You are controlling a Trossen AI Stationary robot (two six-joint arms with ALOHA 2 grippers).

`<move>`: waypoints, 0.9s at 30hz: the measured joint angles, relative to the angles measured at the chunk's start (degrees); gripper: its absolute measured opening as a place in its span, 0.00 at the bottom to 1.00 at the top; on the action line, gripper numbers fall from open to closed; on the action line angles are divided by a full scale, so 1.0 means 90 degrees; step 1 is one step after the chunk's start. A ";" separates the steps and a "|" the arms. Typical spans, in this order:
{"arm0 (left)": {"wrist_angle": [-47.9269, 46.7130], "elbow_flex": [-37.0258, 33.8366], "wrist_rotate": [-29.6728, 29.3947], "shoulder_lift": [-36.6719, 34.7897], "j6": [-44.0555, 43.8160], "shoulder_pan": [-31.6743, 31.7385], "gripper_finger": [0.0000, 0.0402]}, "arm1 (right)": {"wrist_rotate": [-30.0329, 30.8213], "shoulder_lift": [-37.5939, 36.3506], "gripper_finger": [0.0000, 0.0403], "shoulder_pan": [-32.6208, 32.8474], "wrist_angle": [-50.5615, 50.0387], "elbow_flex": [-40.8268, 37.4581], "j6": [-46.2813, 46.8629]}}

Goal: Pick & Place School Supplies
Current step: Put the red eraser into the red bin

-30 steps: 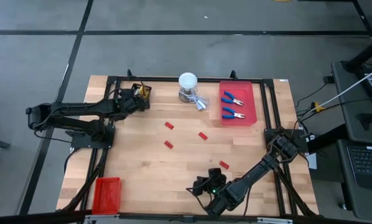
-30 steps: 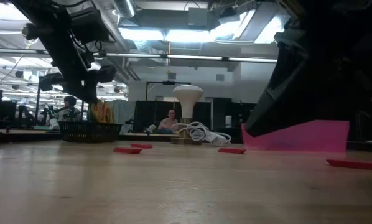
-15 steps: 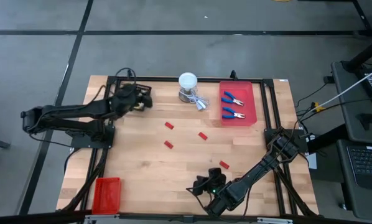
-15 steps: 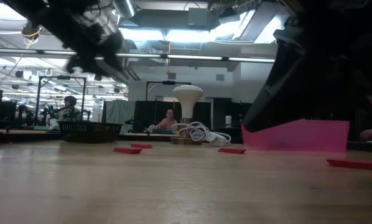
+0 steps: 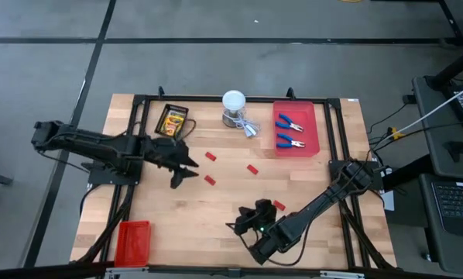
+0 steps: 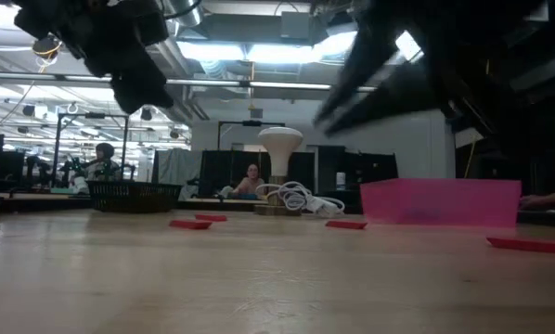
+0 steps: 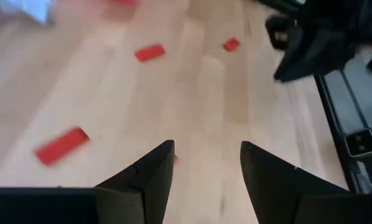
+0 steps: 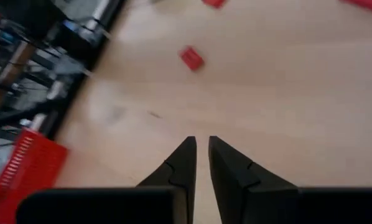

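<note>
Left gripper hovering over wooden table, fingers spread, gripping nothing. Yellow-green printed crayon box lying in black tray at far-left corner. Right gripper hovering near front edge, fingers slightly parted, carrying nothing.

The table was a pale wooden top of jointed planks. Four red blocks lay scattered across its middle. A crayon box lay flat near the far left. A white container stood at far centre, a pink tray just right of it. A red tray sat at the near left corner.
</note>
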 joint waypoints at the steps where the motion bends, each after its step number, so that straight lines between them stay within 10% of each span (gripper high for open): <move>1: 0.0015 0.0000 -0.0121 0.0092 -0.0202 -0.0111 0.45 | 0.0039 -0.0089 0.12 -0.0039 0.0058 0.0000 -0.0139; 12: -0.0004 0.0000 -0.0234 0.1223 0.1591 -0.0767 0.44 | -0.2598 -0.0409 0.11 -0.1002 0.2534 0.0005 -0.4245; 27: 0.1045 0.0000 -0.0587 0.2610 0.4446 -0.0473 0.45 | -0.1024 -0.0921 0.11 -0.0158 0.0131 0.0002 -0.1300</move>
